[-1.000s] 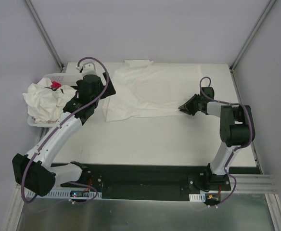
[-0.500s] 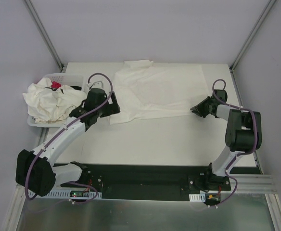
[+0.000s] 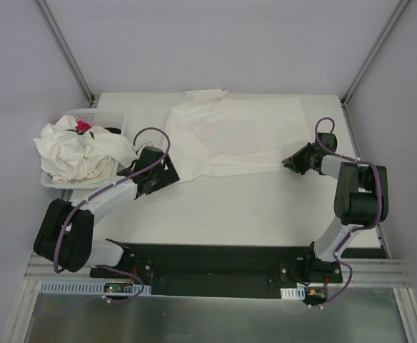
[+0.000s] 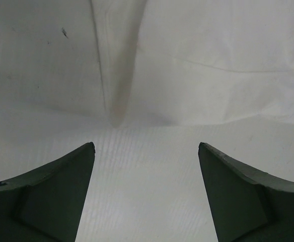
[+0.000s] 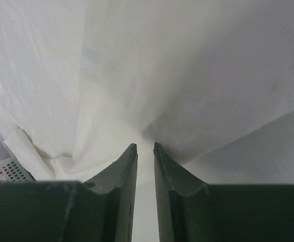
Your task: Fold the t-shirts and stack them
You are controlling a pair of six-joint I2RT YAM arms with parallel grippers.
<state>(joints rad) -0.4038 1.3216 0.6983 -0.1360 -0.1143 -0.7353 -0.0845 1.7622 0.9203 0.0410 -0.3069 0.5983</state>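
Note:
One off-white t-shirt (image 3: 237,139) lies spread flat at the back middle of the table. My left gripper (image 3: 171,170) sits low at its near left corner, open. In the left wrist view the gripper (image 4: 146,147) hangs over bare table with the t-shirt's edge (image 4: 212,75) just ahead of the fingertips. My right gripper (image 3: 287,163) is at the t-shirt's near right corner. The right wrist view shows that gripper (image 5: 145,146) slightly open on the fabric (image 5: 137,65). More t-shirts (image 3: 76,151) lie crumpled in a pile at the left.
A white perforated basket (image 3: 101,116) holds the crumpled pile at the left edge, with a small red packet (image 3: 83,126) on top. The basket's corner (image 5: 6,171) shows in the right wrist view. Frame posts rise at both back corners.
My left arm has drawn back from beside the basket to the t-shirt's near left corner. The right gripper pulled its corner rightwards, spreading the t-shirt flatter, then held still.

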